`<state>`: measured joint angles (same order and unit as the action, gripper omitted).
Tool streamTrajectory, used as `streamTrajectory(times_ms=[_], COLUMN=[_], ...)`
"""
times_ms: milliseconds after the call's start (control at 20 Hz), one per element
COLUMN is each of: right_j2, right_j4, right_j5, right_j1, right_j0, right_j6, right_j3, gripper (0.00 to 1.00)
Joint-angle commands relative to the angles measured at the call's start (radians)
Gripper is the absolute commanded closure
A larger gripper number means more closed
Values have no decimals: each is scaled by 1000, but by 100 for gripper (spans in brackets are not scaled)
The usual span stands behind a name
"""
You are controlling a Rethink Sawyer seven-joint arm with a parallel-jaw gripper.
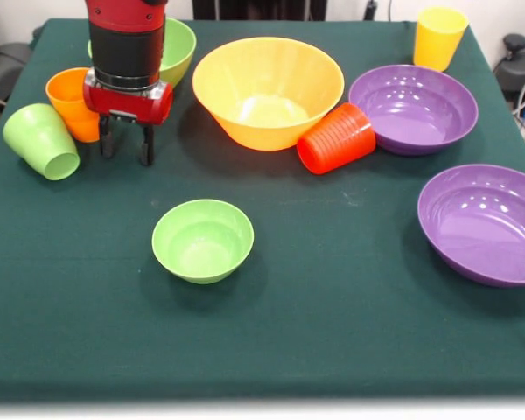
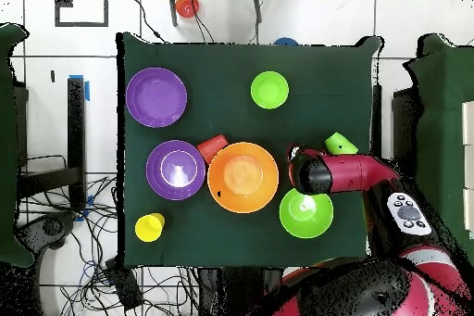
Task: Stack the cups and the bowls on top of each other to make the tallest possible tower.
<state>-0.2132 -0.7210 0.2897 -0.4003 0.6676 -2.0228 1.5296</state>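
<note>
In the front view's upper left, the gripper [image 1: 128, 144] hangs with its fingers slightly spread, holding nothing, beside the orange cup [image 1: 73, 102] and the tipped green cup [image 1: 42, 140]. The big orange-yellow bowl [image 1: 268, 90] sits upper centre, the red cup [image 1: 336, 137] apparently leaning on it; nothing is stacked

Red cup [image 2: 214, 146] lying between purple bowl [image 2: 175, 170], orange bowl [image 2: 243, 177].

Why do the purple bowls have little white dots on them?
Front view: the dots are lamp glare on the glossy near purple bowl and far purple bowl; the big orange bowl shines inside too. Overhead view: one purple bowl shows a bright patch in its middle.
</note>
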Motion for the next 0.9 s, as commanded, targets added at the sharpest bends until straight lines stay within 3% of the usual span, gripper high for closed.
streamTrajectory(times_ms=[50,300,900], right_j2=[-15,-27,-44], right_j4=[-65,-64,-3], right_j5=[-49,-50,21], right_j1=[83,74,-92], right_j0=[-5,3,16], right_j6=[26,34,22], right_j3=[-10,5,166], gripper=[0,0,0])
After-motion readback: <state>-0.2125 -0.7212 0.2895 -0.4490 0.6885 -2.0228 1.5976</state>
